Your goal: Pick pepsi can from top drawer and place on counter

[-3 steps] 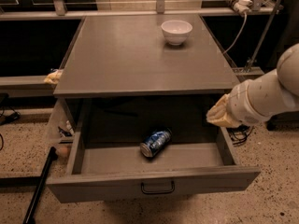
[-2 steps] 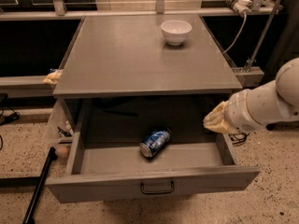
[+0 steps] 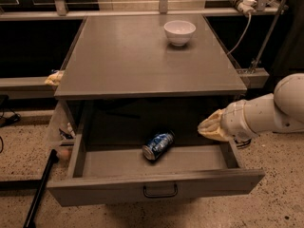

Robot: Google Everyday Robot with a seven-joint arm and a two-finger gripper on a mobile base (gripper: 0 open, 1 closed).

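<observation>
The pepsi can (image 3: 158, 145) is blue with a silver end and lies on its side in the middle of the open top drawer (image 3: 156, 186), which is pulled out with its dark handle at the front. The grey counter (image 3: 142, 56) lies above it. My gripper (image 3: 209, 127) reaches in from the right on a white arm and hangs over the drawer's right side, to the right of the can and apart from it.
A white bowl (image 3: 179, 32) stands at the back right of the counter. A black pole (image 3: 40, 189) leans by the drawer's left front corner. A railing and cables run behind the cabinet.
My gripper has moved left and a little down, from outside the drawer's right edge to over its right side, closer to the can. The can has not moved.
</observation>
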